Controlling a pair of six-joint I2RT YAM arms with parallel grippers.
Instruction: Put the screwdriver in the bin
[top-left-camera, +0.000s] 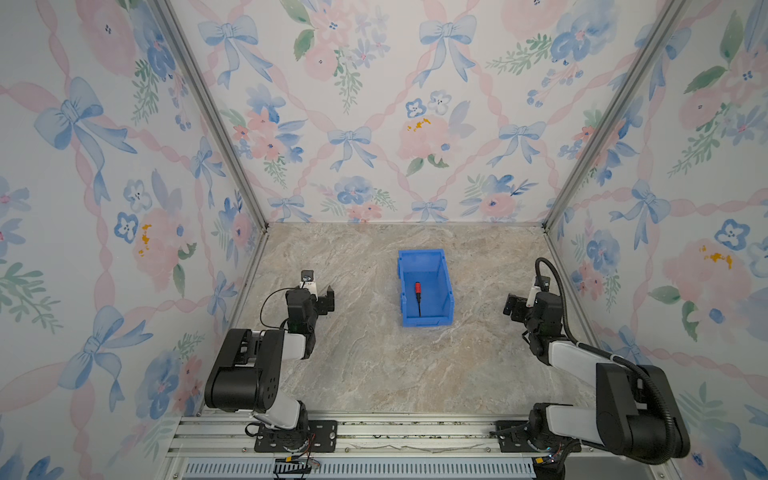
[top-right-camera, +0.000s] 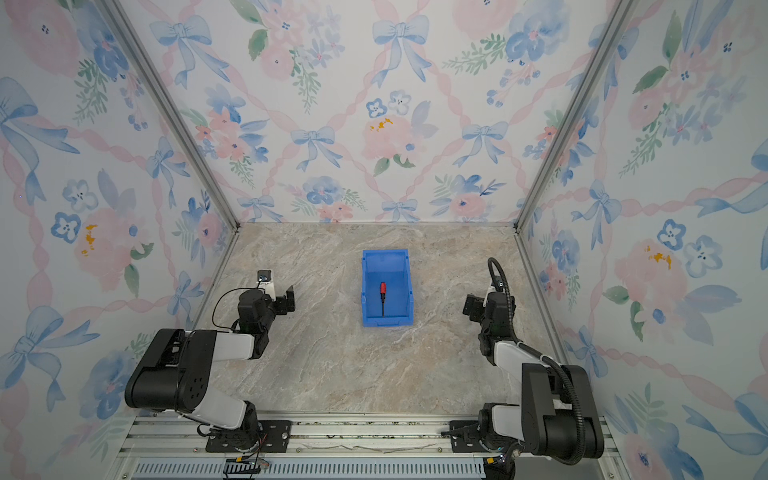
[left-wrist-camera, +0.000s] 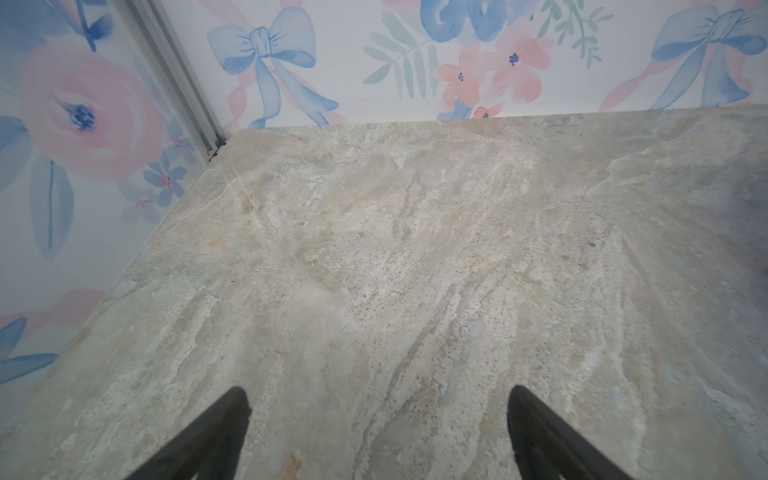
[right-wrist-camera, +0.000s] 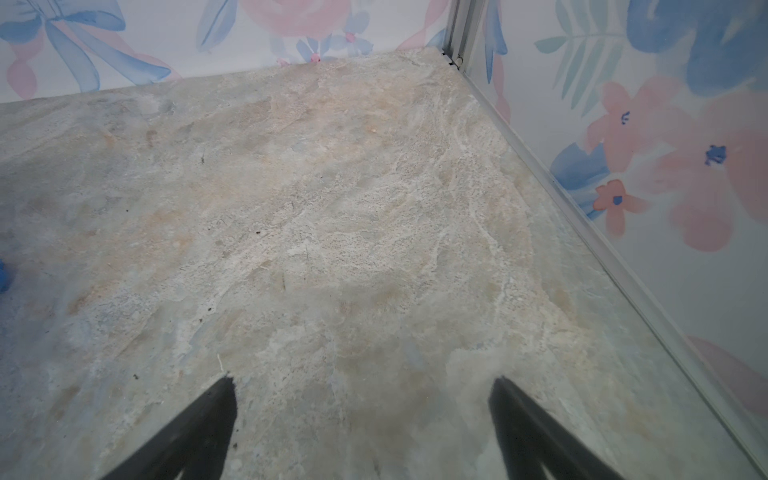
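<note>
On the left side of the table (top-left-camera: 374, 365), the left arm (top-left-camera: 249, 365) is folded up from its base on the near rail (top-left-camera: 415, 432). The left end effector (top-left-camera: 328, 300) hangs above the bare marble-patterned surface, pointing toward the middle. The left wrist view shows the left end effector (left-wrist-camera: 376, 390) with its two dark fingers (left-wrist-camera: 224, 428) spread well apart. Only table (left-wrist-camera: 374, 249) shows between them, and it grips nothing.

Further right, at about the middle of the table and somewhat toward the far wall, stands the blue bin (top-left-camera: 419, 258). Its long axis runs near to far, with the lower cut-out lip at the near end. The screwdriver (top-left-camera: 418, 298) lies flat on the bin's floor, red-orange handle toward the far end and thin dark shaft pointing at the near lip. Both top views show the screwdriver (top-right-camera: 382, 297) wholly inside the bin (top-right-camera: 384, 258).

Right again, well apart from the bin, the right end effector (top-left-camera: 512, 308) hangs over open table, facing the middle. It is carried by the right arm (top-left-camera: 623, 407), with a black corrugated hose (top-left-camera: 561, 291) looping over it. The right wrist view shows the right end effector (right-wrist-camera: 362, 380) with its fingers (right-wrist-camera: 208, 415) also wide apart, only table (right-wrist-camera: 332, 208) between them, holding nothing.

Floral wallpaper (top-left-camera: 374, 104) with blue bows covers the left, far and right walls.
</note>
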